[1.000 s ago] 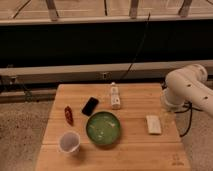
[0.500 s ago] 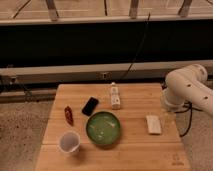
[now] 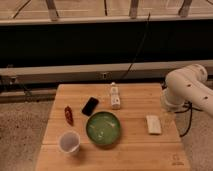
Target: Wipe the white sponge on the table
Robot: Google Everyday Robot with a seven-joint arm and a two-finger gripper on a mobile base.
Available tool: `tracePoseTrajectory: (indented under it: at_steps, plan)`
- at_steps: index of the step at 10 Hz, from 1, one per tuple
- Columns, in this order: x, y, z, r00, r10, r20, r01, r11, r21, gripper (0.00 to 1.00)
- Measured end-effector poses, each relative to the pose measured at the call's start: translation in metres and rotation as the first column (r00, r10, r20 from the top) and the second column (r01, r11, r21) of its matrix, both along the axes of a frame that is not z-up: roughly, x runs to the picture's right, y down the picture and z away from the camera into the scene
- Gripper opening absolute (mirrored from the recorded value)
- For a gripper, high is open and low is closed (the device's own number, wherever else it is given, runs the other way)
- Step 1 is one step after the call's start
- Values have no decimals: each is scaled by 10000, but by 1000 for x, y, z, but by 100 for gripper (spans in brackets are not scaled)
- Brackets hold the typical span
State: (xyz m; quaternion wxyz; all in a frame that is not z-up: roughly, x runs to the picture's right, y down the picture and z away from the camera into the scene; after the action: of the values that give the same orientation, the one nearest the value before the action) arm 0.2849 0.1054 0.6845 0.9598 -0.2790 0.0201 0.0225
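The white sponge (image 3: 153,124) lies flat on the right side of the light-brown wooden table (image 3: 130,152), to the right of the green bowl (image 3: 103,128). My white arm (image 3: 186,90) comes in from the right. My gripper (image 3: 166,115) hangs below it over the table's right edge, just right of and slightly behind the sponge. It does not appear to touch the sponge.
A white bottle lies at the back middle, a cable running up behind the table. A black phone (image 3: 90,106) and a red item (image 3: 68,115) lie at the left. A clear cup (image 3: 69,142) stands front left. A small dark mark (image 3: 175,161) sits near the front right corner.
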Motion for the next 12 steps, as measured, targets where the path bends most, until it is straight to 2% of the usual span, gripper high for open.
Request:
tracePoseTrajectory:
  at_steps: [5,7,9,10,12]
  plan:
    - [0,0,0,10000,-8,0,8,10000,3,80]
    - [-1,10,11,9988,-458,149,459,9989,-75,80]
    - [-5,25,31,9947,-960,365,966,9952,-155,80]
    - [-5,31,36,9922,-1166,436,1177,9928,-221,80]
    - [-7,31,39,9886,-1389,582,1404,9898,-221,80]
